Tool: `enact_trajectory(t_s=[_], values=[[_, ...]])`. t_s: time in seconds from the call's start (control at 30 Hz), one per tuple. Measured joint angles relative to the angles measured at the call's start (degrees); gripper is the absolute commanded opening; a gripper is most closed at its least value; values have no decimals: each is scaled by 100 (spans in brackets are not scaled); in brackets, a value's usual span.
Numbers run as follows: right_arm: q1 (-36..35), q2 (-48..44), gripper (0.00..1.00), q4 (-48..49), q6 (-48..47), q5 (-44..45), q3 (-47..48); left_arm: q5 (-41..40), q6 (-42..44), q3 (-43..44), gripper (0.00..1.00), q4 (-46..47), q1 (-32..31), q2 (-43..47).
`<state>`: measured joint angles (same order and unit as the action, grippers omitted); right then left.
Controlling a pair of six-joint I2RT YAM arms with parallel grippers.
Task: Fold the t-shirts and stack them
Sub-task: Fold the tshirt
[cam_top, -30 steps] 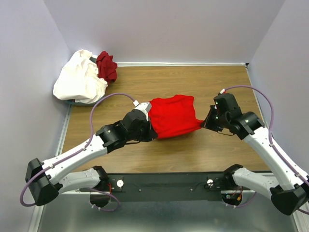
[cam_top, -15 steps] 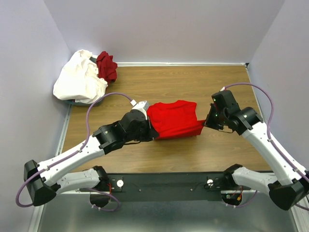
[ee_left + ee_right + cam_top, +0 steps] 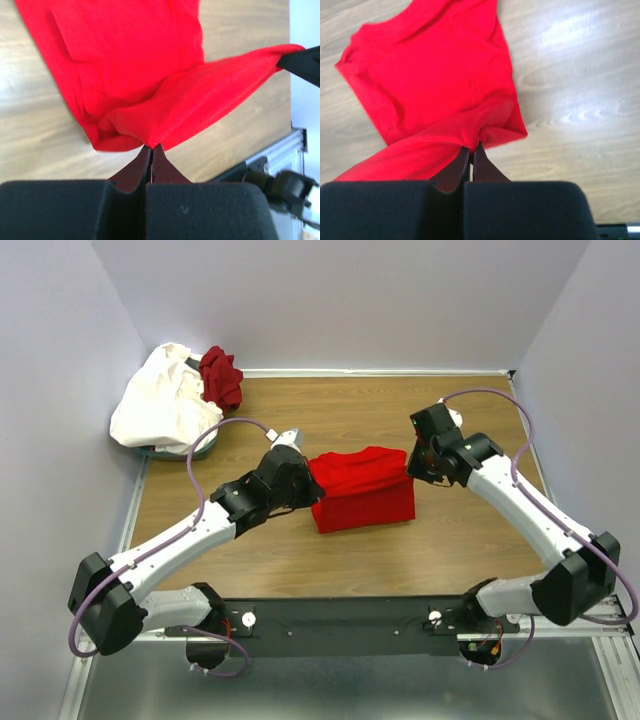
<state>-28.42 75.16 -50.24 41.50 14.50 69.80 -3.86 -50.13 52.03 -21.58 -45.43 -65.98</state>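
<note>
Pinching the red shirt (image 3: 362,490) at both ends: left gripper (image 3: 314,486) closed tight on its left edge, right gripper (image 3: 409,468) closed tight on its right edge. The top edge is stretched between them and the rest drapes onto the table (image 3: 300,560) mid-way. Wood shows on every side. The white shirt (image 3: 160,405) and maroon shirt (image 3: 220,376) are heaped at the far left corner, well apart.
</note>
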Motion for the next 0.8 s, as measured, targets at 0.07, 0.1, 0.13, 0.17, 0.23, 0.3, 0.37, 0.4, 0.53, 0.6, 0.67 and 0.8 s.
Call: enact_trajectory(t_s=[0.07, 0.1, 0.13, 0.17, 0.23, 0.3, 0.37, 0.4, 0.53, 0.6, 0.67, 0.8], values=[[11, 275, 1, 94, -63, 85, 120, 44, 94, 0, 0, 142, 151, -133], [17, 374, 1, 149, -96, 116, 157, 59, 127, 0, 0, 203, 205, -188], [37, 490, 0, 195, -125, 129, 199, 98, 164, 0, 0, 264, 297, -256], [55, 570, 1, 256, -164, 140, 232, 129, 201, 0, 0, 328, 345, -304], [85, 741, 0, 339, -256, 151, 313, 190, 275, 0, 0, 468, 507, -450], [144, 1038, 1, 422, -332, 151, 487, 240, 345, 0, 0, 555, 584, -566], [184, 1283, 1, 496, -422, 151, 619, 306, 435, 2, 0, 684, 693, -754], [212, 1416, 1, 542, -450, 151, 678, 326, 463, 2, 0, 734, 723, -815], [332, 1862, 1, 699, -595, 120, 813, 479, 581, 13, 0, 935, 874, -1250], [391, 2041, 1, 717, -669, 94, 909, 527, 651, 83, 0, 1001, 929, -1453], [442, 2170, 0, 748, -713, 70, 1001, 553, 706, 153, 0, 1058, 992, -1591], [544, 2463, 0, 844, -798, -7, 1202, 597, 798, 352, 0, 1169, 1176, -1869]])
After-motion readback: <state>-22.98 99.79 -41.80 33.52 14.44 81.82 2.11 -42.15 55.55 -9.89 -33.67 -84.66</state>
